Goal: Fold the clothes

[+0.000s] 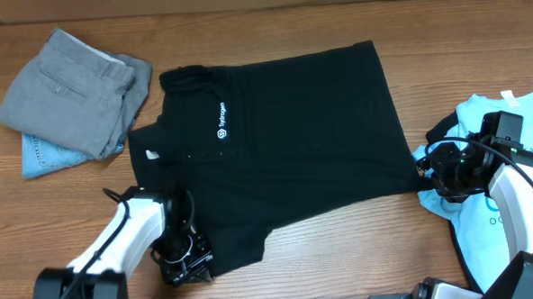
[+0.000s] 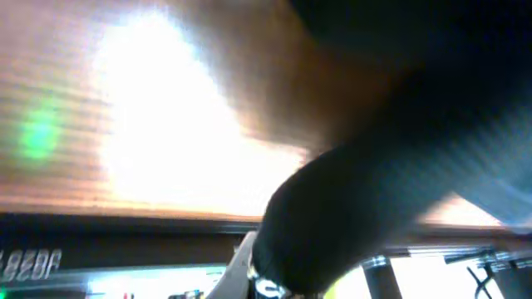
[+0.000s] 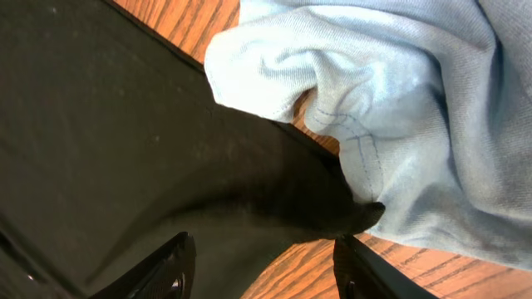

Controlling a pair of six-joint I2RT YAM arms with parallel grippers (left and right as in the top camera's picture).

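Note:
The clothes here are chiefly a black polo shirt with a small white chest logo, spread flat mid-table. My left gripper is at its near left corner. In the left wrist view a bunch of black fabric runs down into the left gripper, which is shut on it. My right gripper hovers at the shirt's right corner. In the right wrist view it stands open, its fingers straddling the black cloth's pointed corner without gripping.
Grey trousers lie folded at the far left on a blue denim piece. A light blue garment lies crumpled at the right edge, touching the black corner. Wooden table all around.

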